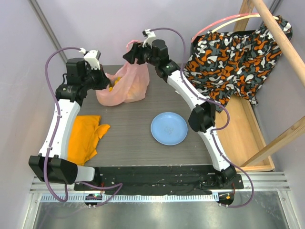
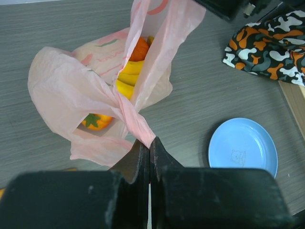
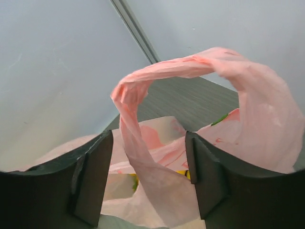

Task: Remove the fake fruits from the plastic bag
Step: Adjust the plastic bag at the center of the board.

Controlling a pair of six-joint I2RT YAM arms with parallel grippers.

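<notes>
The pink plastic bag [image 1: 123,86] lies at the back of the table. My left gripper [image 1: 106,82] is shut on one twisted handle of the bag [image 2: 138,125], pinched at the jaw tips [image 2: 150,143]. Through the bag's mouth I see the yellow banana bunch [image 2: 127,78], the orange ridged fruit [image 2: 139,49] and a green-orange round fruit [image 2: 95,120] behind the film. The red fruit is hidden. My right gripper [image 1: 131,55] is open above the bag's far side. In the right wrist view the other handle loop [image 3: 143,143] stands between the open fingers [image 3: 93,176], touching neither.
A round light-blue plate [image 1: 168,128] sits at centre right and also shows in the left wrist view [image 2: 243,147]. An orange cloth [image 1: 86,136] lies at the left edge. An orange-black-white patterned fabric [image 1: 233,47] hangs over a wooden frame [image 1: 248,138] at right.
</notes>
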